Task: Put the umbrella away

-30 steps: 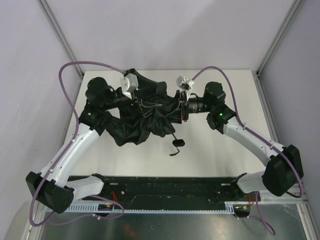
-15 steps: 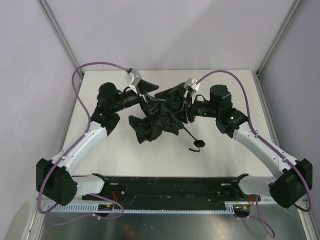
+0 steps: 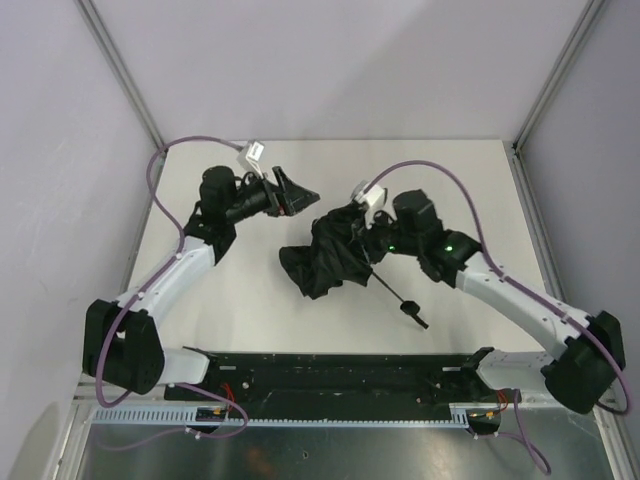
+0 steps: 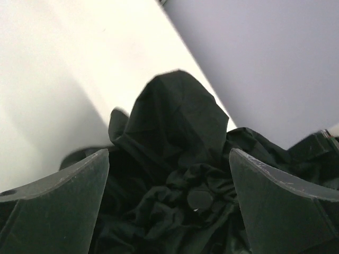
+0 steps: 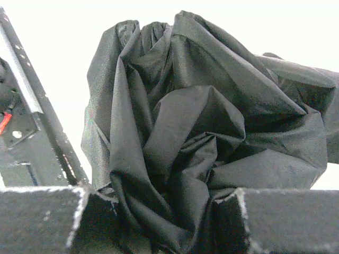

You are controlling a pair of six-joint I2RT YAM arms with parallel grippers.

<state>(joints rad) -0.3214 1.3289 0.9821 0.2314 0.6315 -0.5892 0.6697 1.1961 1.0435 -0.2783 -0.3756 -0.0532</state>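
Over on the left, the left jaws are hanging wide apart in the air, gripping nothing, so that side is doing nothing to keep the umbrella [image 3: 325, 262] gathered. That looks to me like the main worry. The canopy [image 3: 318, 270] is hanging as a loose, crumpled heap from the right jaws, neither rolled nor strapped, and any tug could be letting folds spill outward.

Further right, the thin shaft [image 3: 388, 288] is sticking out of the heap toward the near edge, with the handle [image 3: 413, 311] at its end. If the bundle is being lifted or swung, that long tail could be catching on the bench or on the right arm.

On the right, the right jaws are clamping only a wad of soft cloth, as far as I can see. Fabric alone may be slipping through, or the ribs underneath may be twisting.

As for position, the umbrella is held up above the middle of the bench, between the two arms. It is sitting near the left jaws but apart from them, ahead of their gap. Its far-right end is bunching up between the right jaws, filling the space.
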